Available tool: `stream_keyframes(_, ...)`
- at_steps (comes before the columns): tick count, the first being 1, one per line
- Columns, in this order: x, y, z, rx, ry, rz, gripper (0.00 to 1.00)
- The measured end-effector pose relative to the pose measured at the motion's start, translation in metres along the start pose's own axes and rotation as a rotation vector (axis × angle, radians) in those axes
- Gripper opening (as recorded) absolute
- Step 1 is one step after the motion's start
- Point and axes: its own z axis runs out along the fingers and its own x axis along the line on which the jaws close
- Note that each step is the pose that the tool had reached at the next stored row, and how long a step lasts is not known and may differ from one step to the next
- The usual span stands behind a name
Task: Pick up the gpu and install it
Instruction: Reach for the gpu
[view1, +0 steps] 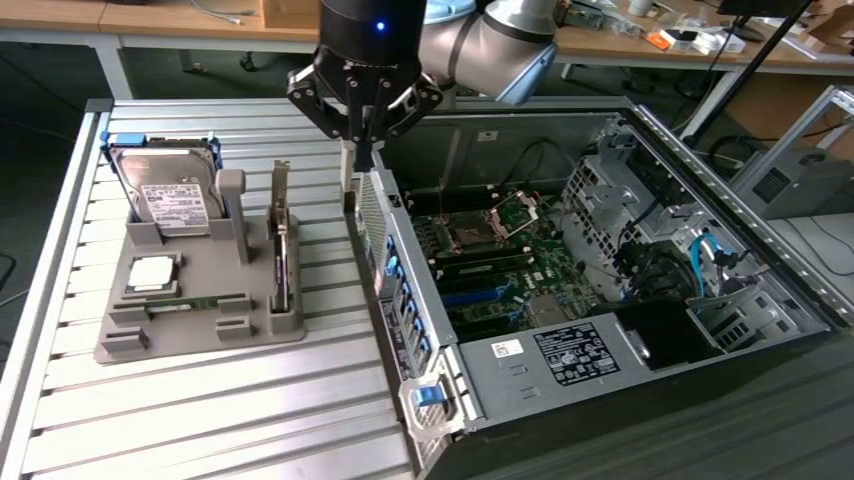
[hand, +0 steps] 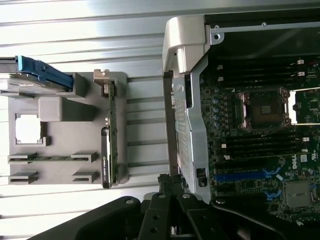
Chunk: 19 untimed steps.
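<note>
— Ribbed metal counter (view1: 200, 420) out front, cluttered desks behind. What sits on it in the exterior view?

— On that view's left, a grey moulded plastic tray (view1: 187, 345). It carries a silver hard drive with a white label (view1: 174, 200) propped upright. Beside that is the gpu (view1: 280, 245), a thin dark circuit card standing on its long edge in a slot.

— Why on edge?

— I'd judge it leaves both flat faces free for a pinch from above and keeps the card at a known spot. To the right lies the open grey-and-black computer case (view1: 441, 385), on its side. That way the green motherboard (view1: 521, 270) faces up and a card can go straight down into it.

— And the arm?

— The black gripper (view1: 354, 185) hangs over the case's near wall, between tray and motherboard. Its pale fingers (view1: 356, 158) are pressed together with nothing between them.

— So the card isn't picked up?

— No, it sits in its slot, near the gripper but apart from it.

— Does the wrist view agree?

— Yes. Looking down, the card shows as a narrow green strip. Its silver metal end bracket (hand: 101, 77) is at one end and a black part lies along the other half. The tray holds it upright, just across a strip of bare counter from the case wall. The closed fingers line up with that wall, not with the card.
</note>
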Motion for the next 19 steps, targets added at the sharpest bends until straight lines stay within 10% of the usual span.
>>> stream_keyframes(19, 0.014, -0.001, -0.0004, 0.0, 0.0, 0.0, 0.1)
